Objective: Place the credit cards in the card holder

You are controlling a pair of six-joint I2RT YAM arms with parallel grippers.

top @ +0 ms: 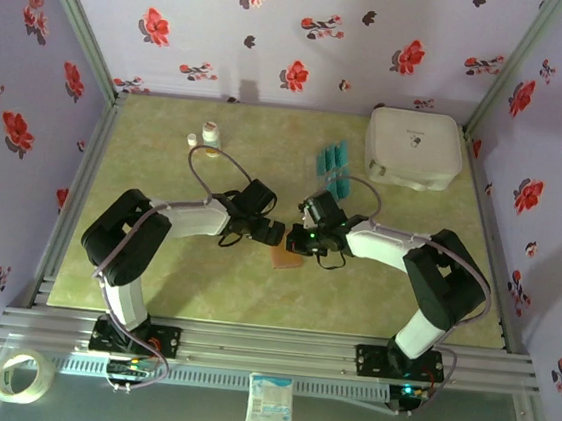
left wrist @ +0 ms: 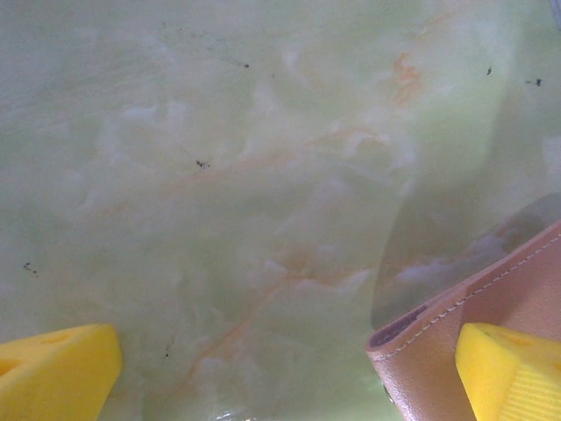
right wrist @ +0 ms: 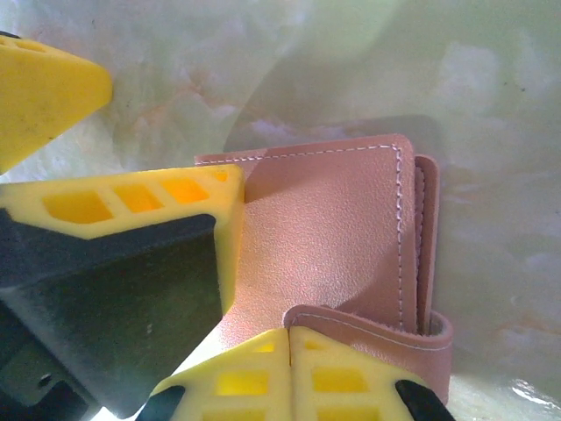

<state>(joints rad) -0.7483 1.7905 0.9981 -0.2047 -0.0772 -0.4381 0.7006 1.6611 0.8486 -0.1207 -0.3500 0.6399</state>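
Standing by the rig, I see a pale green marbled tabletop [top: 203, 283] fenced by aluminium rails, with lilac walls [top: 310, 33] papered in red and black flowers. A white case [top: 413, 149] sits at the far right and two small bottles [top: 208, 135] at the far left. The left hand [top: 270, 234] is spread wide, gripping nothing; from its wrist camera one yellow finger [left wrist: 513, 373] lies over a corner of the brown holder [left wrist: 456, 338] while the other hangs above bare tabletop. The right hand [right wrist: 287, 368] is closed, its tips pressed together with nothing visible between them, resting against the holder's near edge where a leather flap curls round. The holder lies flat and folded at mid-table, right between the two hands, which meet over it. The teal cards [top: 334, 168] lie in a cluster farther back, just left of the case and well apart from both hands.
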